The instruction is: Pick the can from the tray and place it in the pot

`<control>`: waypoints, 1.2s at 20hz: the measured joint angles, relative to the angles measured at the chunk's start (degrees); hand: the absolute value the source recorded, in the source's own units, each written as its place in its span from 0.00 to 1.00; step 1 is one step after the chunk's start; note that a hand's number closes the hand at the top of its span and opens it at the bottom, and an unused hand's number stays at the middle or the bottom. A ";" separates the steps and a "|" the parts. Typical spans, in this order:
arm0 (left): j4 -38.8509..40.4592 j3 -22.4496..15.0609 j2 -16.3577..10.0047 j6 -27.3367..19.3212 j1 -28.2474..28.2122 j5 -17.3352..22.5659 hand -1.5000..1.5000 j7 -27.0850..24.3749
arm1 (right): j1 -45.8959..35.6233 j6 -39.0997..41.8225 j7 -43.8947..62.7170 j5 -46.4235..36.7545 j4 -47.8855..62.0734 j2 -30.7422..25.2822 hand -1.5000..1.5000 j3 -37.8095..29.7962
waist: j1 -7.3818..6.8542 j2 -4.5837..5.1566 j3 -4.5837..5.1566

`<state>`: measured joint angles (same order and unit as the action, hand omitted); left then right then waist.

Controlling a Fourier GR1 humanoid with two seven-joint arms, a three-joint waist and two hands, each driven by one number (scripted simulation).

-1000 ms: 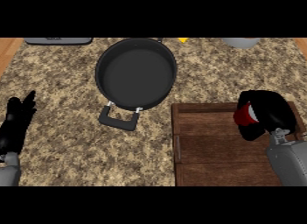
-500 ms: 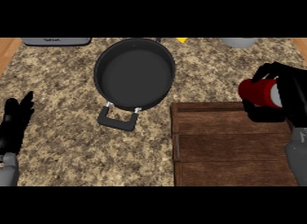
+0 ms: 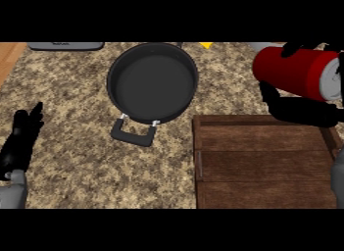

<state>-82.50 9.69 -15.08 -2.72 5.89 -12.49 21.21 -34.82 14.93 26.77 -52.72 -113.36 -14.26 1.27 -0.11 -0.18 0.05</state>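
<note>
Can [image 3: 294, 73] gripped by right robot hand [image 3: 305, 111], off tray [image 3: 261, 159], right of pot [image 3: 153, 81]; left robot hand [image 3: 22, 135] open

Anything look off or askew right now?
Only this: the red can lies tipped on its side in the right hand, to the right of the pot, past the tray's far edge. Nothing looks spilled or damaged.

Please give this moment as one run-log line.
step: transfer | right hand: shut on red can, off wooden tray | pot: no can inside | left hand: open, resting at left
</note>
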 measured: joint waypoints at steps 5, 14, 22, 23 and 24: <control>1.06 0.81 -0.86 1.26 0.85 0.69 0.50 -0.39 | -10.58 4.92 7.56 0.17 3.05 4.42 1.00 3.15 | -0.33 0.07 0.01; 0.56 0.12 -0.21 1.04 1.97 -0.19 0.50 0.91 | -26.25 2.92 13.80 -0.72 23.49 12.43 1.00 4.70 | -0.83 0.27 0.01; -1.12 -0.24 0.36 1.25 1.32 -0.28 0.50 1.30 | -32.03 -5.01 11.93 3.54 43.32 14.00 1.00 6.83 | -1.45 0.44 0.00; -1.52 -0.49 0.65 1.04 1.31 -0.49 0.50 1.61 | -32.51 -5.52 11.28 4.13 45.75 14.06 1.00 7.11 | -1.49 0.46 0.00; -1.34 -0.68 1.00 0.87 1.55 -0.58 0.50 1.67 | -32.58 -6.56 10.36 4.96 48.19 14.10 1.00 6.99 | -1.53 0.51 0.00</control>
<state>-83.84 9.01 -14.08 -1.85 7.44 -13.07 22.89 -67.41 8.37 37.14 -47.76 -65.17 -0.16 8.26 -1.63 0.32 0.06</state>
